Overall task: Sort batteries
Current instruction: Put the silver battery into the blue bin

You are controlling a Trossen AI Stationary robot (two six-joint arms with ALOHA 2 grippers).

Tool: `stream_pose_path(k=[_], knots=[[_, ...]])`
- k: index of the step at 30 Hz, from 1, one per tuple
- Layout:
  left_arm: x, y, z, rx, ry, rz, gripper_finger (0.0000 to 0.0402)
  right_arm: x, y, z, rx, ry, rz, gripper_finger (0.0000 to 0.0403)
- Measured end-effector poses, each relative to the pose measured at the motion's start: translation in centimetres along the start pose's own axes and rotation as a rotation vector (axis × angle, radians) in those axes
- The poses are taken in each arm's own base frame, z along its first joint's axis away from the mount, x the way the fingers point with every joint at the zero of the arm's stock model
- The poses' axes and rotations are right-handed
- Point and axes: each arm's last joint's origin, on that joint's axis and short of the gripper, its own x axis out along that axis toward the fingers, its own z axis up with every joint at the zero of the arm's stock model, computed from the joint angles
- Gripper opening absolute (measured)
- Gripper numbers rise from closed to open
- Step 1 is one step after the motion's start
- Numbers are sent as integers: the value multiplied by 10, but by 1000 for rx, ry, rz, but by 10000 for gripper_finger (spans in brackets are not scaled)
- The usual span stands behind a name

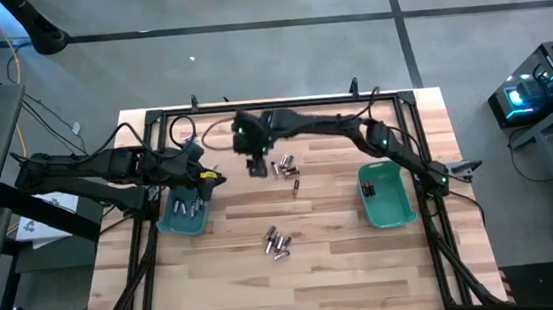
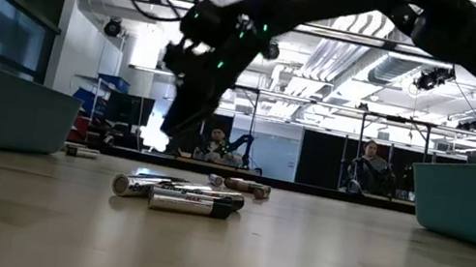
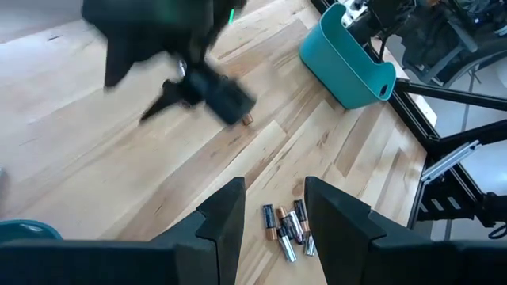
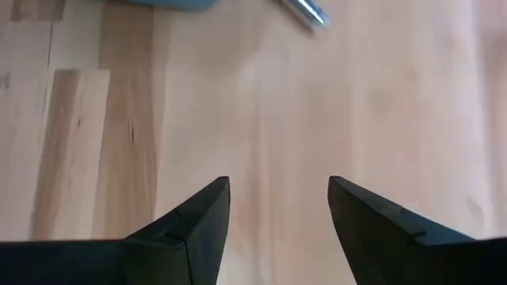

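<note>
**Sorting batteries: right arm between picks, nothing in hand**

Right gripper (image 1: 255,167) hangs over the back of the table, jaws wide apart with only bare wood between them; nothing held. A loose scatter of batteries (image 1: 286,166) lies just beside it, toward the right bin (image 1: 385,198). One silvery battery (image 4: 304,12) shows ahead of its fingers, apart from them.

Left gripper (image 1: 208,178) sits above the left bin (image 1: 183,215), jaws part open, empty. That bin already holds a few cells. A second cluster of batteries (image 1: 277,242) lies out ahead of it, near the table's front.

Step judged: reaching for the next cell. Next move calls for shifting the right gripper sideways over one battery, lining the jaws across its length, then lowering
</note>
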Motion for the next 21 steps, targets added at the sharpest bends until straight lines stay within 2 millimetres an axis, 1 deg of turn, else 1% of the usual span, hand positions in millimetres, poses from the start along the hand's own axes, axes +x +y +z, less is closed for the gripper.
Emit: stream_pose_path(k=[2,4,5,7,9,11,13,16,18,21], knots=[[0,0,0,12,0,0,126,-19,-7,0,40,57,-1,208],[0,0,0,25,0,1,126,-31,-14,-8,101,121,-19,208],[0,0,0,26,0,0,126,-36,-17,-15,138,160,-25,208],[0,0,0,26,0,2,126,-38,-21,-32,234,236,-18,208],[0,0,0,27,-4,5,126,-33,-22,-49,328,288,-14,208],[0,0,0,27,-12,8,126,-26,-17,-60,384,287,-27,208],[0,0,1,27,-26,20,126,-20,-8,-64,461,230,-34,208],[0,1,1,28,-42,33,126,-8,4,-68,632,179,-38,208],[0,1,1,29,-47,37,126,2,10,-72,677,171,-54,208],[0,1,1,29,-47,37,126,10,20,-72,704,136,-147,208]])
